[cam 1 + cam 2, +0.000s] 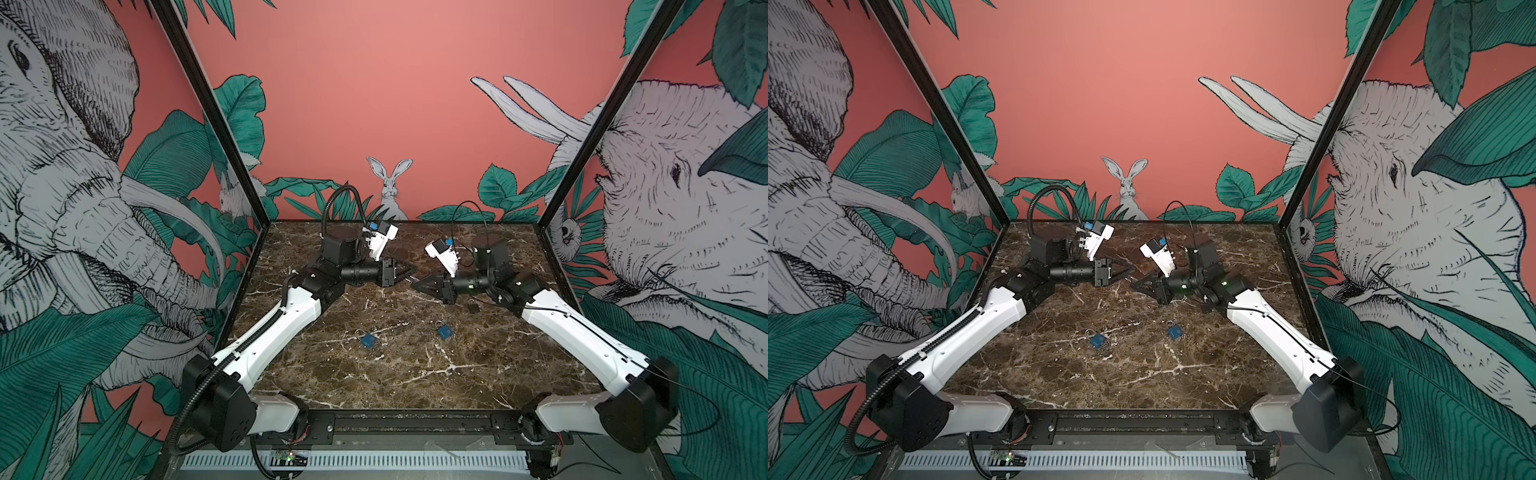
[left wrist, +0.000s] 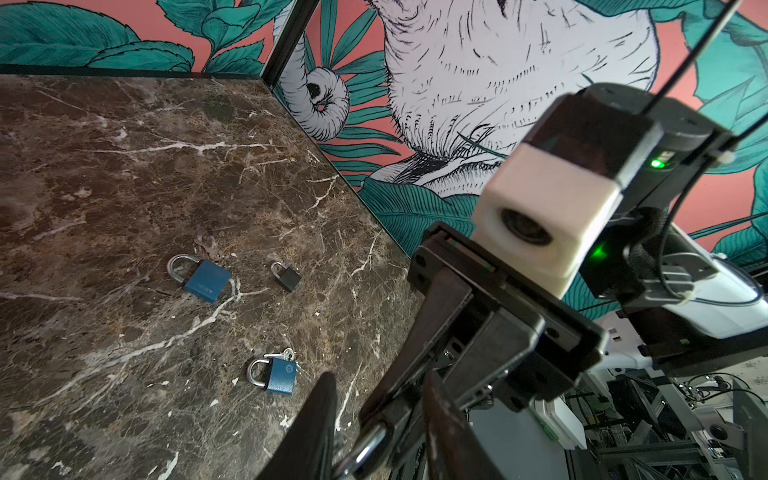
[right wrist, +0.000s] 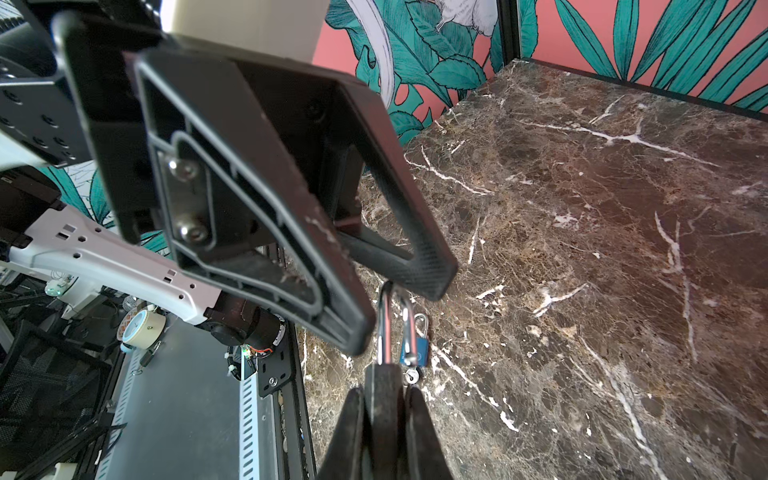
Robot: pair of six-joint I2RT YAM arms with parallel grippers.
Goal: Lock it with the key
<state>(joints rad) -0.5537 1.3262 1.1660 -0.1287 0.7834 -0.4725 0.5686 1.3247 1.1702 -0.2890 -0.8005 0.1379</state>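
Black padlock (image 3: 384, 380) pinched in rt hand (image 3: 384, 401) shows only in rt wrist view; lt hand (image 3: 395, 307) part-spread round its shackle (image 3: 386, 320).

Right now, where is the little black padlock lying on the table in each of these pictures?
Both top views: the black padlock lies right of centre, beside the right arm's elbow.
Left wrist view: the black padlock sits near the picture's middle, next to a blue padlock.
Right wrist view: not in it.
Shared landmark: the right pincer, seen in all four views.
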